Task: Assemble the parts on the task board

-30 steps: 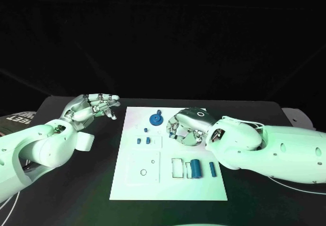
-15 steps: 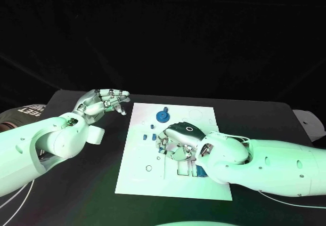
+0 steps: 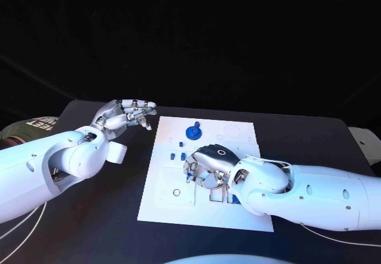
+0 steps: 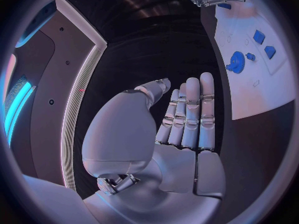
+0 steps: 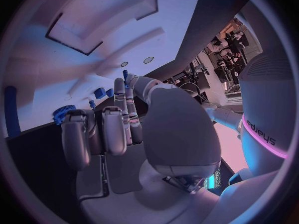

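Hovering low over the middle of the task board point(image 3: 238, 214), the right hand point(image 3: 208, 165) has its fingers curled downward toward the recessed tray beneath them, where a blue cylinder point(image 3: 235, 199) peeks out just past the wrist; a small blue peg is pinched between thumb and finger, since it shows at their tips in the head view and the right wrist view shows it held between them. Just beyond the hand, toward the board's far edge, sits the blue gear point(image 3: 193, 132), and beside the fingers on the left-arm side lie two small blue blocks point(image 3: 177, 157). The left hand point(image 3: 125, 115) waits off the board, well away from the right hand, fingers straight and side by side, holding nothing. By my judgement the step in hand is the placing of the held peg, with the release yet to come. The next move calls for setting the held peg into its hole and letting go, without nudging the blocks close by.
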`<action>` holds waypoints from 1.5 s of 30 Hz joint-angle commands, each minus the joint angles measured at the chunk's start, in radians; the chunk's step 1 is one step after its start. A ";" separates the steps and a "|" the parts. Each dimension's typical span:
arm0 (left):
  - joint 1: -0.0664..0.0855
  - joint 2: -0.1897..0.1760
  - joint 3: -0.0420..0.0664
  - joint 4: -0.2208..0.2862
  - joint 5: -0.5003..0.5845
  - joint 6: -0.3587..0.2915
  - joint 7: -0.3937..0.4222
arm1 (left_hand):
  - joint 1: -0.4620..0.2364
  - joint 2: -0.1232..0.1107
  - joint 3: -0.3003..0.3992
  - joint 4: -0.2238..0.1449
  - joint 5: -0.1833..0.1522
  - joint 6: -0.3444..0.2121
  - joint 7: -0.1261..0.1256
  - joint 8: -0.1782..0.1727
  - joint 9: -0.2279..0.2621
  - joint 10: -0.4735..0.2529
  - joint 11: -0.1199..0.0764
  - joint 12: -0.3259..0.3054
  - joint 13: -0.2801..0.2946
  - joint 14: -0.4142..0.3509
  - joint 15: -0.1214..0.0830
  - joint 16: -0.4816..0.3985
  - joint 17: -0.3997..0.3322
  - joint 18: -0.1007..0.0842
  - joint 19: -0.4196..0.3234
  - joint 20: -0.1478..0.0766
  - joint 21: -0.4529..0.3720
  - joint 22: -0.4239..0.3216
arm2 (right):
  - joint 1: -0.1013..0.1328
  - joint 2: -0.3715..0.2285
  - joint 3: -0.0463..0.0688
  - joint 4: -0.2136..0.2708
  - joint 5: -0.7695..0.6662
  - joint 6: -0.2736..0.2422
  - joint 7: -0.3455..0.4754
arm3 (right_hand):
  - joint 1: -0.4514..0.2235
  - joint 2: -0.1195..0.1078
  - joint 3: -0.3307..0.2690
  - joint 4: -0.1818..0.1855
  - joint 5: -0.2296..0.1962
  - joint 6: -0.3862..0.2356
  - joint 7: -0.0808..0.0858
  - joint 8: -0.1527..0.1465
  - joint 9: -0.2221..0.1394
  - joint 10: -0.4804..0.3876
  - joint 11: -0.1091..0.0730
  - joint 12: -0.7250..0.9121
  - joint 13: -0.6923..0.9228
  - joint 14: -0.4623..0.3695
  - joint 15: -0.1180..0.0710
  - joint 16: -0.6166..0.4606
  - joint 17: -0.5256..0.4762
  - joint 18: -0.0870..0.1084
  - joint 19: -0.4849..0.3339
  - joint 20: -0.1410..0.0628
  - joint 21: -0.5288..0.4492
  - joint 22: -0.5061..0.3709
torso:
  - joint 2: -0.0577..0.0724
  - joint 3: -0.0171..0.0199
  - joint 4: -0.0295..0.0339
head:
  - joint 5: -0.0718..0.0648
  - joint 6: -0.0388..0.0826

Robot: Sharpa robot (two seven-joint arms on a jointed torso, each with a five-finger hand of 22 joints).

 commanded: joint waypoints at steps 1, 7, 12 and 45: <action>0.000 0.002 0.000 0.001 0.003 0.016 0.006 | 0.010 0.003 -0.001 -0.005 0.004 -0.004 0.003 -0.006 -0.001 -0.008 0.000 -0.006 -0.001 0.002 0.008 -0.007 -0.001 0.013 0.007 0.001 -0.004 -0.001 | -0.002 0.001 -0.001 0.001 -0.019 0.018 0.011 | -0.008 0.000 0.002 -0.004 0.005 0.008 0.001 0.002 0.002 0.005 0.001 -0.007 -0.001 0.047 -0.006 0.005 0.000 -0.013 0.076 -0.007 0.004 0.241 | -0.001 0.0005 -0.0006 | 0.001 -0.007; 0.000 0.001 0.000 0.000 0.003 0.019 0.004 | 0.010 0.003 -0.001 -0.005 0.004 -0.004 0.003 -0.006 -0.001 -0.008 0.000 -0.006 -0.001 0.002 0.008 -0.007 -0.001 0.013 0.007 0.001 -0.004 -0.001 | -0.003 0.002 -0.002 -0.001 -0.021 0.030 0.011 | -0.009 0.000 0.001 -0.004 0.005 0.008 0.002 0.002 0.002 0.005 0.002 -0.007 -0.001 0.047 -0.006 0.004 -0.001 -0.013 0.076 -0.007 0.005 0.241 | -0.001 0.0000 -0.0006 | 0.002 -0.006; 0.000 0.002 0.000 0.000 0.003 0.020 0.003 | 0.009 0.004 -0.001 -0.004 0.003 -0.004 0.003 -0.006 -0.001 -0.008 0.000 -0.006 -0.001 0.001 0.009 -0.007 -0.001 0.013 0.007 0.001 -0.005 -0.001 | -0.003 0.004 -0.003 -0.010 -0.026 0.042 0.007 | -0.011 0.000 0.001 -0.004 0.003 0.007 0.002 0.001 0.002 0.005 0.002 -0.008 -0.001 0.047 -0.006 0.005 -0.001 -0.013 0.076 -0.007 0.005 0.241 | -0.001 -0.0004 0.0001 | 0.001 -0.005; 0.000 0.000 0.000 0.002 0.003 0.022 -0.003 | 0.009 0.008 -0.002 -0.003 0.004 -0.003 0.003 -0.006 -0.002 -0.009 0.000 -0.005 -0.001 0.001 0.009 -0.008 -0.002 0.013 0.006 0.002 -0.006 -0.002 | -0.006 0.019 -0.008 -0.025 -0.051 0.096 0.006 | -0.013 0.000 0.000 -0.004 -0.002 0.007 0.001 0.001 0.003 0.006 0.002 -0.010 -0.001 0.048 -0.005 0.006 0.001 -0.013 0.076 -0.007 0.006 0.241 | -0.001 0.0004 -0.0002 | 0.003 -0.013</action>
